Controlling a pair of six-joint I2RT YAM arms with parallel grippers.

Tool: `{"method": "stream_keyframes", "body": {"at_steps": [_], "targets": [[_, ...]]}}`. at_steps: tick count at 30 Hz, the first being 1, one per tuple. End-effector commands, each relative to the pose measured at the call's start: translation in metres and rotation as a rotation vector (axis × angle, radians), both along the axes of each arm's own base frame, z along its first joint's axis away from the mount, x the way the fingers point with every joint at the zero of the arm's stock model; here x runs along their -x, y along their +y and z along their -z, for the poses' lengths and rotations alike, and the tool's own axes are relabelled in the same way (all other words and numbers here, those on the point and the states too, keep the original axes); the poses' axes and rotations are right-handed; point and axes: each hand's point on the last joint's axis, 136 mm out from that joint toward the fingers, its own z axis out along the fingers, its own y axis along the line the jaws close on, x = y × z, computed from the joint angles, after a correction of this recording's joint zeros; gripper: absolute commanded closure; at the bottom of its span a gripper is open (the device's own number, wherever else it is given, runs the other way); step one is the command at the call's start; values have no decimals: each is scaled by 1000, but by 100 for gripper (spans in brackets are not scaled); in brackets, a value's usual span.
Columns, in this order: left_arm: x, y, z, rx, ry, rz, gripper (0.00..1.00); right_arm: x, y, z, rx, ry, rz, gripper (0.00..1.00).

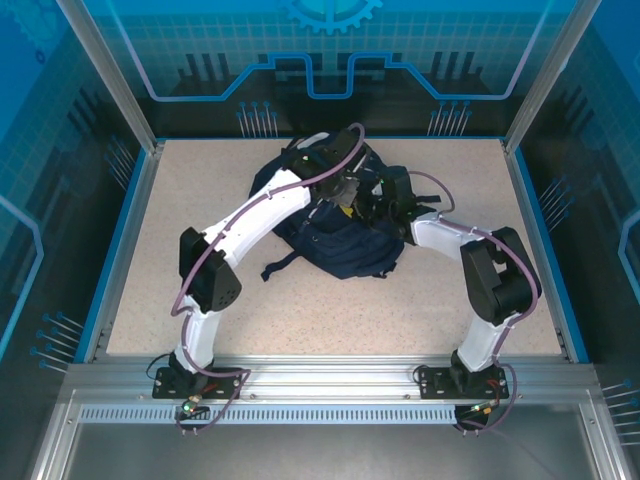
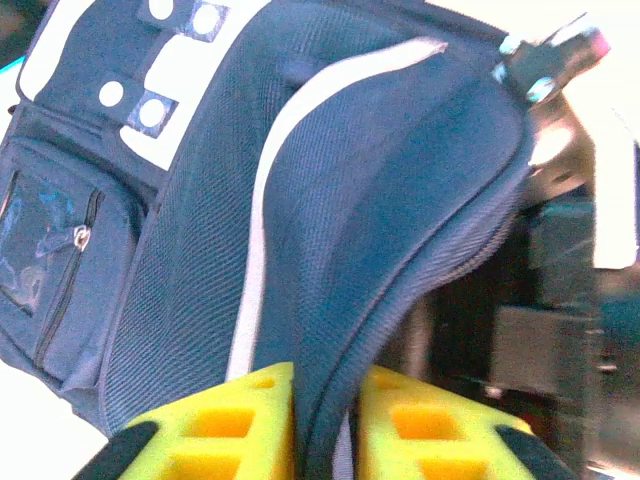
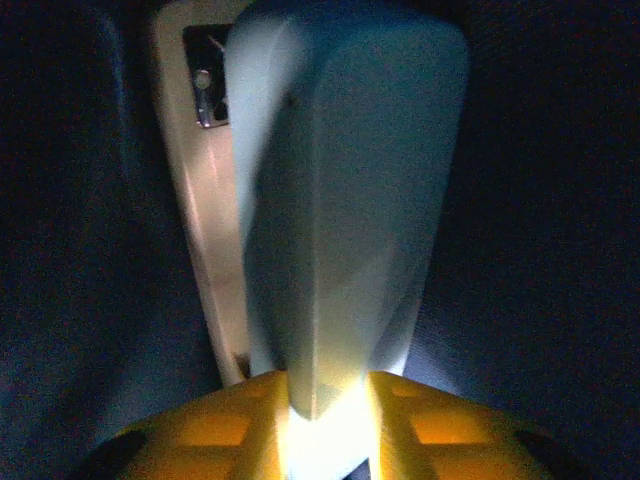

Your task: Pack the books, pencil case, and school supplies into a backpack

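The backpack (image 1: 340, 250) is slumped on the bench (image 1: 200, 300), toward twelve o'clock. Its limp fabric rim is pinched between the narrowly parted left fingers (image 2: 215, 430); that piped edge is judged the firmest hold. The light, smooth, probably slippery pencil case (image 3: 350, 200) is clamped endwise by the right fingers (image 3: 200, 430), pointing to twelve o'clock inside the dark interior.

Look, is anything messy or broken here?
Nothing looks broken or spilled. The backpack lies slumped on the table with one strap trailing loose. The left gripper pinches its flap edge, and the right gripper holds the pencil case in the dark inside.
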Motion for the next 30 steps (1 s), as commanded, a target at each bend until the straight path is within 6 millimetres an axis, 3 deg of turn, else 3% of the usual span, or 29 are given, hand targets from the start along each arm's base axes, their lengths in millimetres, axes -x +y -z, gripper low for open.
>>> {"method": "stream_keyframes", "body": {"at_steps": [1, 5, 9, 13, 16, 23, 26, 30], "targets": [[12, -8, -59, 165, -84, 17, 66, 21, -11, -7, 52, 3, -40, 66], [16, 0, -68, 249, -74, 6, 45, 57, -29, -1, 62, 65, -83, 61], [23, 14, -71, 319, -66, 3, 24, 94, -54, 8, 191, 102, -98, 55], [28, 46, -62, 368, -76, -59, 14, 118, -89, 18, 301, 122, -44, 51], [32, 79, -42, 397, -80, -123, 10, 123, -102, 5, 383, 59, -34, 50], [54, 125, 10, 502, -96, -149, 12, 109, -88, -50, 383, -136, -95, 31], [61, 127, 26, 521, -118, -121, 14, 100, -71, -58, 352, -164, -156, 26], [61, 128, 45, 546, -143, -130, 16, 91, -35, -72, 269, -192, -255, 27]]}}
